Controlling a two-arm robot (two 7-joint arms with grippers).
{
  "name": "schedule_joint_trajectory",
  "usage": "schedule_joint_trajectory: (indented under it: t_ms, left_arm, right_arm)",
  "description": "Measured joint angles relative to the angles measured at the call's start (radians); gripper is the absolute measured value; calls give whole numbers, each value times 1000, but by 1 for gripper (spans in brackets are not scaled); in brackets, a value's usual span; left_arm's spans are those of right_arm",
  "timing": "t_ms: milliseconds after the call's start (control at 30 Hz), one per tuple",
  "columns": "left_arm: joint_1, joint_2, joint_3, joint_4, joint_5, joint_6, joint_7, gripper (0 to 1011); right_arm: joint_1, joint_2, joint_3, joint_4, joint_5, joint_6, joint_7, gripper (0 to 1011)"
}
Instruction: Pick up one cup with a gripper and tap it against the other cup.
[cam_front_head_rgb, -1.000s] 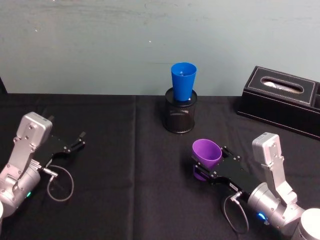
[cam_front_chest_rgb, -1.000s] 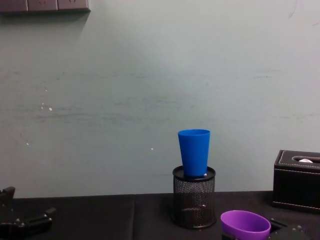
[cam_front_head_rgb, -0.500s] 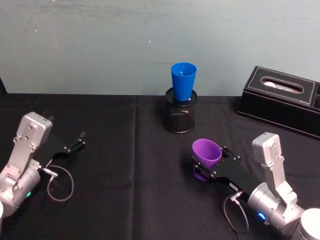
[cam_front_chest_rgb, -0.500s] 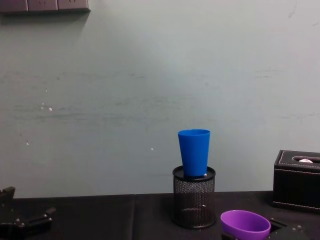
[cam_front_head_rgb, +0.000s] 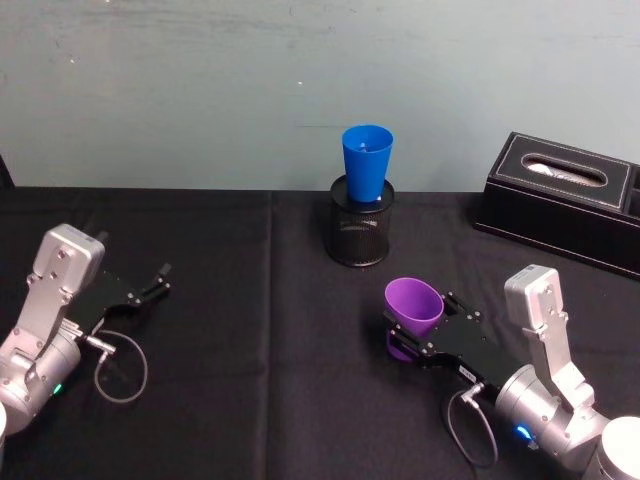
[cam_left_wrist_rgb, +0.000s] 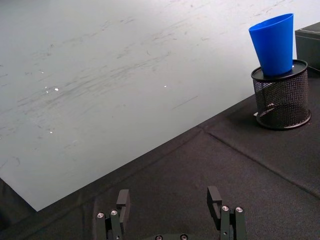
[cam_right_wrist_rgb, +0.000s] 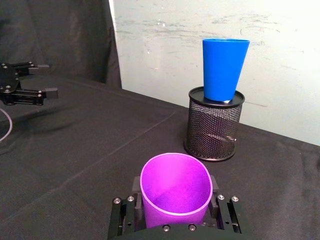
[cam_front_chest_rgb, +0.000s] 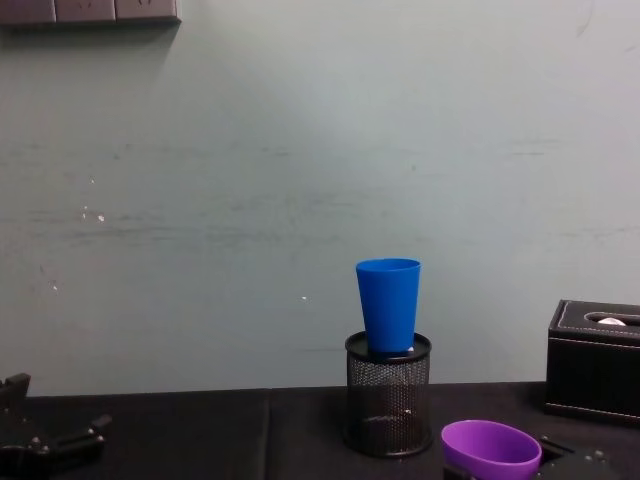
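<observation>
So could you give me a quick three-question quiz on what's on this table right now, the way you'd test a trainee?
1. True or false: the blue cup stands on the black mesh holder, not touching the purple cup.
2. What holds the purple cup? A, a person's hand; B, the right tool; C, nothing, it stands free.
3. Fill in: the left tool, resting on the robot's left, has its fingers ___.
Key: 1 true; 2 B; 3 open.
</observation>
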Motion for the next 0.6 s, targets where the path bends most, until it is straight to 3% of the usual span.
schedule_joint_trajectory:
  t_ms: [600]
  left_arm:
    - [0,0,0,0,0,0,0,1011]
  right_arm:
    - [0,0,0,0,0,0,0,734]
